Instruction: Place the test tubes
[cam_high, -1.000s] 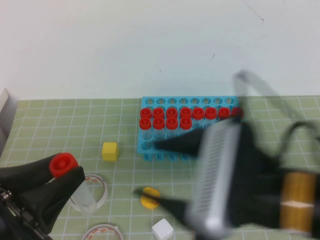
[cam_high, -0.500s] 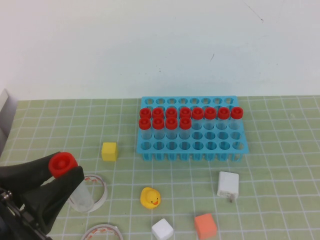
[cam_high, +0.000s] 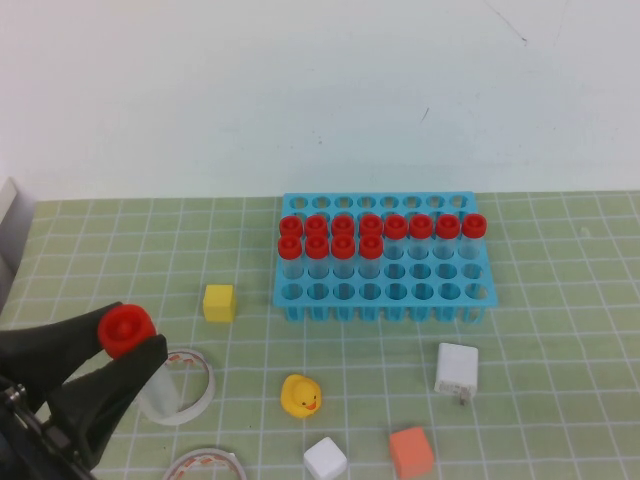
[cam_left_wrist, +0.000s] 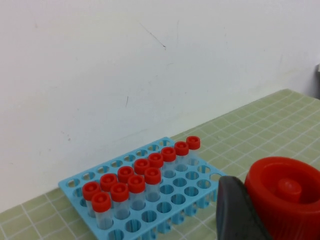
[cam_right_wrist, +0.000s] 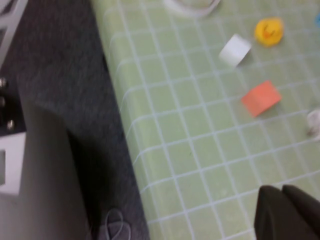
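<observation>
The rack (cam_high: 380, 293) already holds twelve red-capped tubes (cam_high: 343, 235): one full row of eight near its back and four more in the next row, at the rack's left end. Many holes are empty, so the job looks well short of finished. The left gripper (cam_high: 135, 345) sits well left of the rack and nearer the robot, its fingers clamped on another tube (cam_high: 126, 328), upright and not yet placed. The right gripper (cam_right_wrist: 282, 200), far from the rack at the table's near edge, has its fingers pressed together on nothing.
</observation>
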